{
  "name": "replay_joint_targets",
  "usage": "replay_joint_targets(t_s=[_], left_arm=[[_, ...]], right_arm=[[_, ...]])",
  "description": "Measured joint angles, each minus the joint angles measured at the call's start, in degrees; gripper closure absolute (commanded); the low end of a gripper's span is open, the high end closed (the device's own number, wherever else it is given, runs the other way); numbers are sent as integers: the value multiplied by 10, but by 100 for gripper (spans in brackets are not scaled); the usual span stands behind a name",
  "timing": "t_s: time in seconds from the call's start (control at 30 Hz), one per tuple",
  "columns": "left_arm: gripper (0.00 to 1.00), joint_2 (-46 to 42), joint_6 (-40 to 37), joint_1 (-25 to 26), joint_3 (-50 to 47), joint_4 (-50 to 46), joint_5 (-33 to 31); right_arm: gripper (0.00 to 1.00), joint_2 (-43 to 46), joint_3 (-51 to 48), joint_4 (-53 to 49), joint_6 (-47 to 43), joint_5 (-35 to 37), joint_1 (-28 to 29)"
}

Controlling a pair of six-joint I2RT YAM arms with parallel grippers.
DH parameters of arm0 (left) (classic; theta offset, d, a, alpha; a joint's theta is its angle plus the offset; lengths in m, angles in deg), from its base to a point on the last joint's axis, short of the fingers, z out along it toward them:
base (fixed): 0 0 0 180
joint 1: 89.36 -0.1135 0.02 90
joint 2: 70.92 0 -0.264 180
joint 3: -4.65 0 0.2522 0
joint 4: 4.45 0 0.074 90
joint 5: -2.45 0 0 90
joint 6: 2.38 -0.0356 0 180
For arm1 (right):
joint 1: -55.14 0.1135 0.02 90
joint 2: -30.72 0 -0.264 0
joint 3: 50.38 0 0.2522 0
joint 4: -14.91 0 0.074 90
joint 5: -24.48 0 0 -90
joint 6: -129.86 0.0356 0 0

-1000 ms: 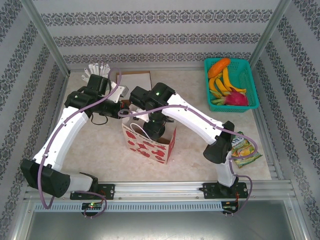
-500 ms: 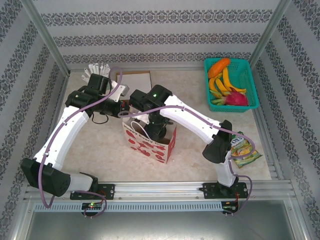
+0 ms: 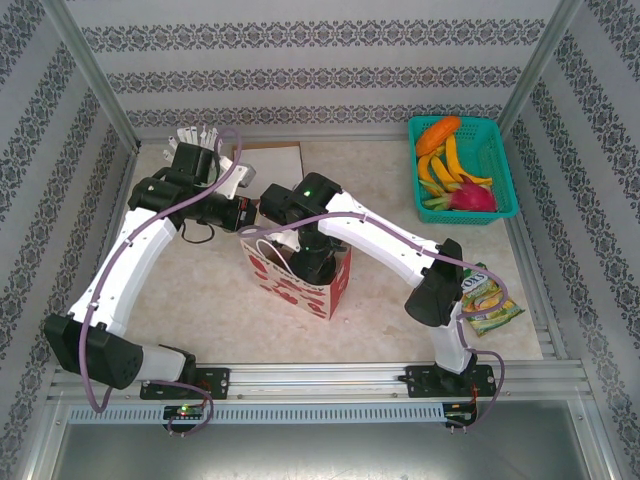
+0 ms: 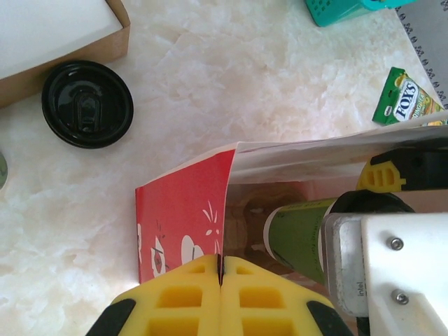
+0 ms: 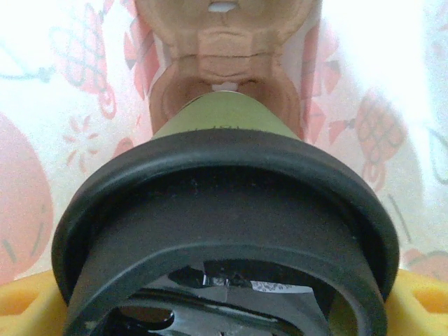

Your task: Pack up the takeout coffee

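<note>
Three patterned walls (image 3: 320, 60) around a pale marbled tabletop (image 3: 215, 290)

Right arm (image 3: 380, 235) fills bag (image 3: 292, 290) mouth (cup (image 4: 301, 234) inside too); table (image 3: 200, 290) left of it open.

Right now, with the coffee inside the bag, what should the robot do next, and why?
Probably lower the right gripper slightly: the coffee cup it holds hangs above the brown cup holder inside the bag, seemingly not seated, while the left gripper pinches the bag's edge.
</note>
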Motion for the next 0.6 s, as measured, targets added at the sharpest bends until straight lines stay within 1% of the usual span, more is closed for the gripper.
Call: replay_joint_targets(t_s=[0.6], left_arm=[[100, 3, -6, -3, 7, -1, 9]], right_arm=[[41, -2, -2, 0, 0, 5, -12]])
